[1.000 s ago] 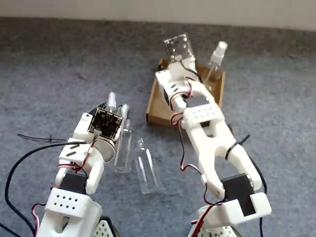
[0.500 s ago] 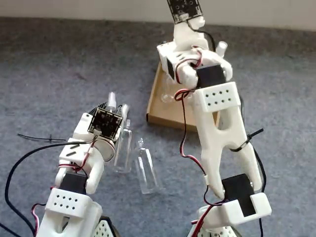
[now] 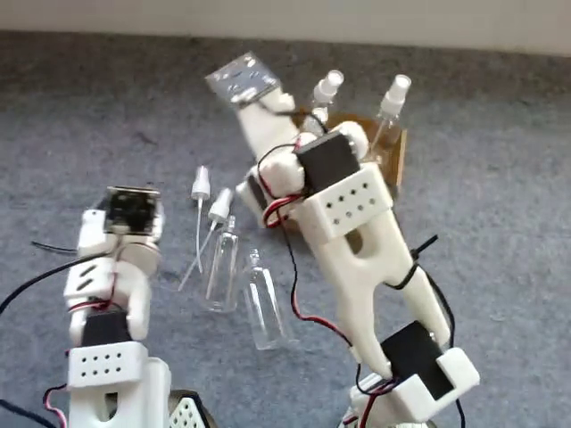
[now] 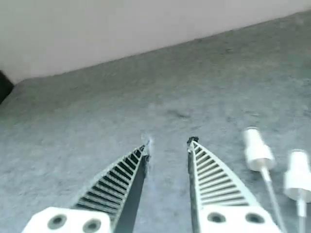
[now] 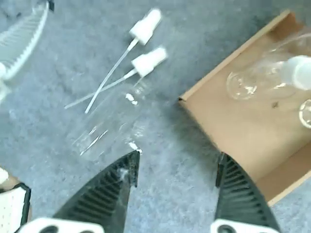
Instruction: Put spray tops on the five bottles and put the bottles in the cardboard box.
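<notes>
The left gripper and right gripper stand open and empty. 2 uncapped bottles lie on the tabletop at 7 o'clock from the cardboard box. Judged light, stiff and slick: grasp mid-body. For the 2 loose spray tops, grasp the head, not the thin tube.

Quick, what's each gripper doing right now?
Left gripper: open, holding nothing.
Right gripper: open, holding nothing.

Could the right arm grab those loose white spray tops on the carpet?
Probably yes: the right gripper is open, and the spray tops lie uncovered just ahead, with nothing over them, beyond a lying bottle.
</notes>
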